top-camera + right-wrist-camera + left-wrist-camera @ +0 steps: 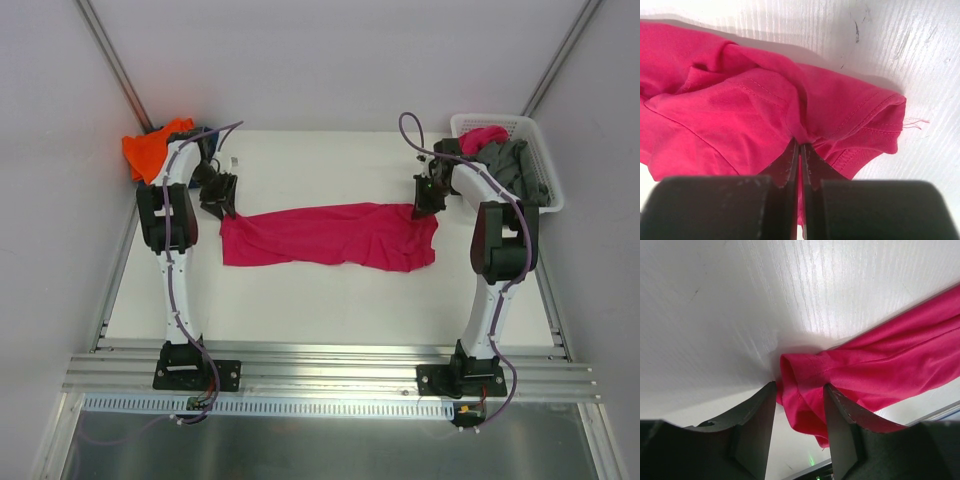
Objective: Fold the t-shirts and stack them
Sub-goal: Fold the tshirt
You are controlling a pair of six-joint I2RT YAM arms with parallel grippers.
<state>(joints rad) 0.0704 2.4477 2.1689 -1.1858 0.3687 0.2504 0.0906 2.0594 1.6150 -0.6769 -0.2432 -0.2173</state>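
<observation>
I see the magenta t-shirt (330, 237) lying as a long crumpled band across the middle of the table (300, 300), running from left of centre to right of centre in the overhead view. The right gripper (800, 147) is pinched tight on the shirt's right-hand end, with cloth caught between its fingers just beside a stitched hem. I judge this grip anchors that end so the band can be pulled taut. The left gripper (800, 390) is at the opposite end. Its jaws stand partly apart, straddling a rolled corner of the shirt, and I see no clamp on the cloth. I judge that both ends must be secured before the garment is lifted and spread for folding. The white lattice basket (555, 190) sits at the upper right and holds a grey t-shirt (515, 165) and a pink garment (483, 135) heaped against its walls. An orange t-shirt (148, 150) lies bunched at the upper left corner, outside any container.
</observation>
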